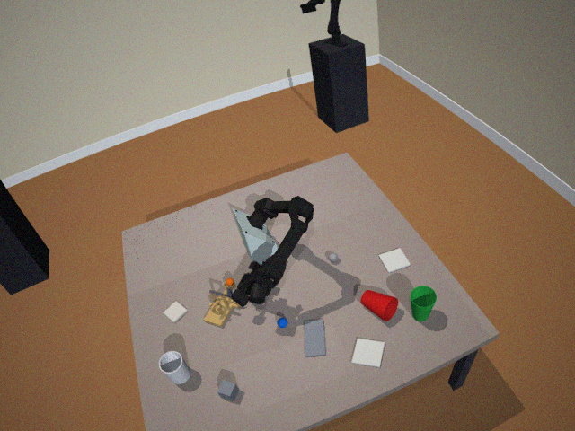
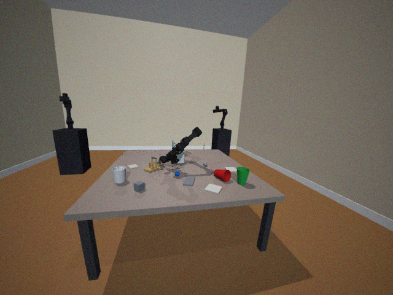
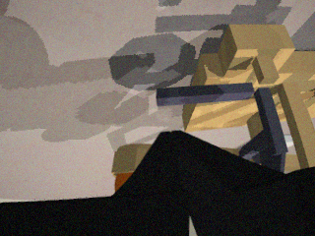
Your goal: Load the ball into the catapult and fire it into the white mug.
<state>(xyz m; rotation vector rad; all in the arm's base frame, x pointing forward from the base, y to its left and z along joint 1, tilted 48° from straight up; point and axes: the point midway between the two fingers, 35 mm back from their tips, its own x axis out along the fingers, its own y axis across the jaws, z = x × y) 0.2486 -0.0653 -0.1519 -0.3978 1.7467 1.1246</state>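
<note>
The clenched, empty tool (image 1: 235,300) presses against the wooden catapult (image 1: 219,312) on the table (image 1: 153,245); the orange ball (image 1: 228,281) sits loaded in its cup; nudging should be slow, swinging aim toward the white mug (image 1: 173,366).
</note>
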